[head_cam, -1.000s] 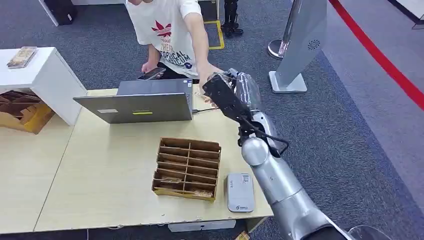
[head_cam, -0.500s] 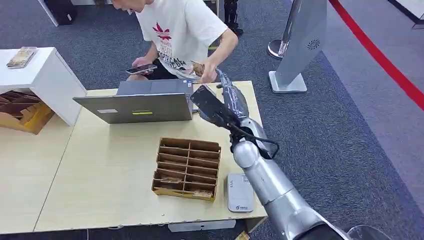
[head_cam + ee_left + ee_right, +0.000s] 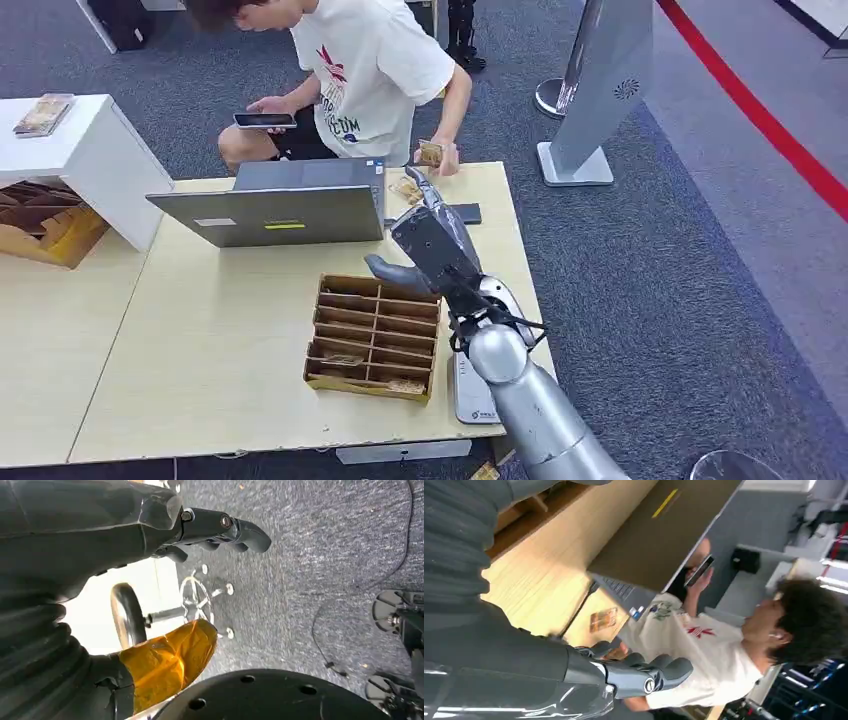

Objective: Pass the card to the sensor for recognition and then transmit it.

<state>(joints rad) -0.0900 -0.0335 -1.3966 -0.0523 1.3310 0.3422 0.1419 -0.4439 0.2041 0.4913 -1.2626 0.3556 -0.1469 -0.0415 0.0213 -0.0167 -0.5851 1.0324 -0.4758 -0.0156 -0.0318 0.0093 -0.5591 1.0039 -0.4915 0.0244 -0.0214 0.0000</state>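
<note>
Right hand [image 3: 432, 243] over the table [image 3: 200, 330], empty, fingers apart and loosely extended, thumb out toward the tray [image 3: 375, 336]. Tray sits just below and left of the hand. Sensor [image 3: 478, 392] is behind the hand, near the table's front edge, partly hidden by the forearm. Card [image 3: 431, 154] is ahead of the fingertips, pinched in the person's hand [image 3: 445, 160] at the table's far edge. Another card [image 3: 406, 188] lies flat on the table just beyond the fingertips, beside the laptop [image 3: 285, 203]. Person's other hand holds a phone [image 3: 265, 120]. Left hand [image 3: 210, 530] hangs over carpet, fingers extended, holding nothing.
</note>
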